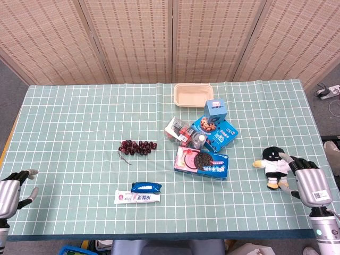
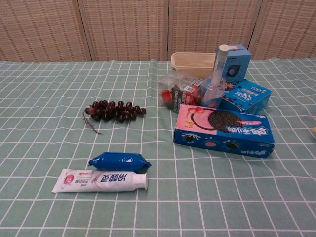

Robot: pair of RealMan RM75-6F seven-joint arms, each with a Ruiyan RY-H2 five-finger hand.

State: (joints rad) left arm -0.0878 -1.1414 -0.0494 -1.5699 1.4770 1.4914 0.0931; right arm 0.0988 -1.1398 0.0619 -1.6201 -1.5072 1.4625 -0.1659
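My right hand (image 1: 307, 179) is at the table's near right, its fingers spread toward a small penguin plush (image 1: 274, 165) that lies face up on the cloth. The fingertips reach to either side of the plush's near flank; I cannot tell whether they touch it. My left hand (image 1: 13, 190) hovers at the near left edge with its fingers apart and nothing in it. The closest thing to it is a toothpaste tube (image 1: 137, 198) (image 2: 101, 180), well off to its right. Neither hand shows in the chest view.
A green chequered cloth (image 1: 69, 117) covers the table. On it lie dark grapes (image 1: 137, 147) (image 2: 114, 111), a blue packet (image 1: 146, 187) (image 2: 119, 161), an Oreo box (image 1: 202, 163) (image 2: 224, 130), a clear bottle (image 2: 215, 84), blue boxes (image 1: 215, 109) (image 2: 247, 96) and a beige tray (image 1: 194, 95) (image 2: 193, 64).
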